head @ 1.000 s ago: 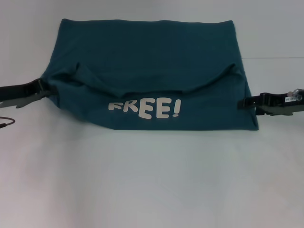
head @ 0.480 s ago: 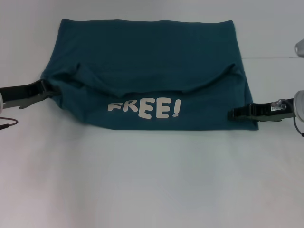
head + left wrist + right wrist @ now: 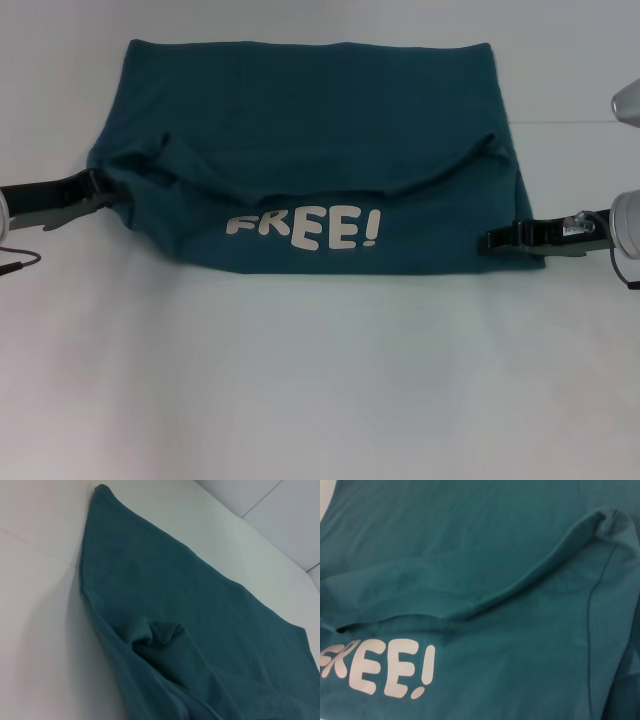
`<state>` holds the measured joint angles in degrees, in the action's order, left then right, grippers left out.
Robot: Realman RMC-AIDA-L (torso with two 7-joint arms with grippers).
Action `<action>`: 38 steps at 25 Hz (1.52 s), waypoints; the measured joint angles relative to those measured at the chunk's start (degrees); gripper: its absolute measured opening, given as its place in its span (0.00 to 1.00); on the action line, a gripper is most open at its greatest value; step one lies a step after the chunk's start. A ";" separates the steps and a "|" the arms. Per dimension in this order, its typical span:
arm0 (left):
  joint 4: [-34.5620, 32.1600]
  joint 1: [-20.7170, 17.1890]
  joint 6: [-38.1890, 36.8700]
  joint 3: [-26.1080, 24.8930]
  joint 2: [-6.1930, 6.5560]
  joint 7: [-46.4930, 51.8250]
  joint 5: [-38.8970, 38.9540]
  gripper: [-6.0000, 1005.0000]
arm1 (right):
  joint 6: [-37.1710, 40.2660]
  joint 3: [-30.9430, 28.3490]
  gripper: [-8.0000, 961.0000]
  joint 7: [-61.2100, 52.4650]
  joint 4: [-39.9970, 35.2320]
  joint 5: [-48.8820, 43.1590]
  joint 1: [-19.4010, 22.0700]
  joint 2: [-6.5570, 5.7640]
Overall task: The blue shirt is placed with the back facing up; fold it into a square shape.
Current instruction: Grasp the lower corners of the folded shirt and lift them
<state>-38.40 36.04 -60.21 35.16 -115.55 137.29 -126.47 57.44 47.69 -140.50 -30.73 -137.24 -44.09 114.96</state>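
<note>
The blue shirt (image 3: pixel 310 120) lies on the white table, with its near part folded over so the white "FREE!" lettering (image 3: pixel 303 230) faces up. My left gripper (image 3: pixel 97 188) holds the shirt's left edge raised, by a bunched fold of cloth. My right gripper (image 3: pixel 492 240) reaches in low over the shirt's near right corner. The left wrist view shows the shirt's (image 3: pixel 200 630) edge and a small pucker. The right wrist view is filled by the shirt (image 3: pixel 485 545), with the fold line and the lettering (image 3: pixel 380 672).
The white table (image 3: pixel 320 380) stretches bare in front of the shirt and along both sides. A thin dark cable (image 3: pixel 15 263) lies at the far left edge. A grey part of the right arm (image 3: pixel 628 100) shows at the right edge.
My right gripper has moved inward onto the shirt's near right corner. My left gripper has edged slightly toward the shirt. The shirt itself has not shifted.
</note>
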 joint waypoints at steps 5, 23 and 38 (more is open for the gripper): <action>0.00 0.00 0.08 0.00 0.02 0.00 0.00 0.04 | 0.07 -0.12 0.60 -0.36 -0.16 0.03 0.28 -0.07; -4.55 -2.39 -14.85 -0.35 1.44 2.50 -3.59 0.04 | 21.05 -2.65 0.05 -3.39 -12.17 -0.23 5.13 -2.45; -16.96 -10.68 -46.69 -2.62 1.99 3.01 -10.82 0.04 | 43.21 -3.59 0.05 0.38 -13.10 -0.70 11.76 -7.68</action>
<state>-55.36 25.36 -106.89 32.54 -113.57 140.30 -137.29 100.64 44.10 -140.11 -43.83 -137.94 -32.32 107.27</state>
